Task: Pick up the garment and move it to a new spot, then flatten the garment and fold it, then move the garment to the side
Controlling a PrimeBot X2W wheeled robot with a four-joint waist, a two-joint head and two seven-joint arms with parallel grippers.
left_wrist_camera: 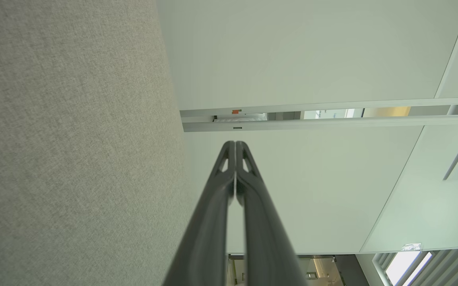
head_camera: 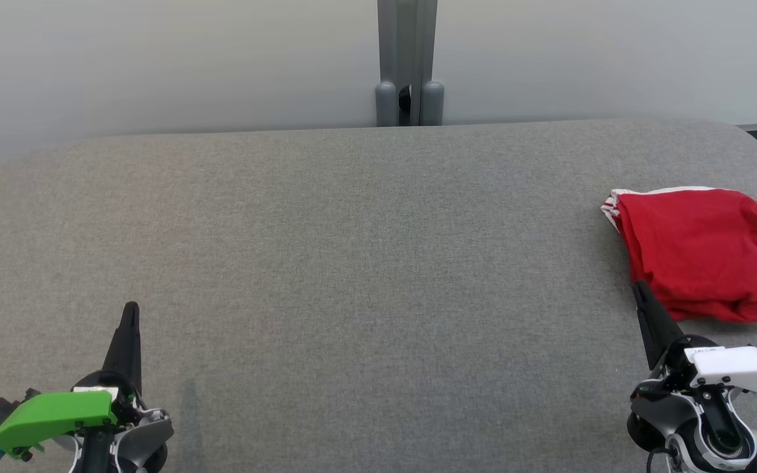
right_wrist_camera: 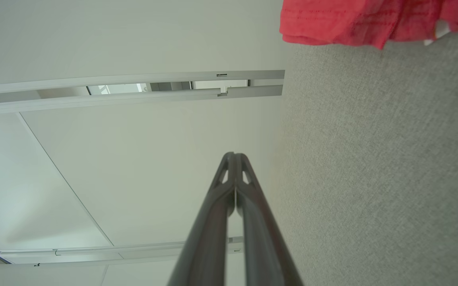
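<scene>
Red garment (head_camera: 707,253) folded at right edge of grey fabric surface (head_camera: 352,263); left fingers (head_camera: 126,348) clenched, empty, well apart from it; right fingers (head_camera: 652,322) clenched, empty, tip just beside garment.

Head camera looks down on the grey table (head_camera: 352,263) — both wrist cameras skim it low, sideways, facing the wall (left_wrist_camera: 292,59).

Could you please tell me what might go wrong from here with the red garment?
The garment lies folded near the table's right edge, partly cut off in the head view; a careless pull could drag it off.
The right gripper is shut with its tip close beside the cloth, so it may push folds rather than grasp.
</scene>
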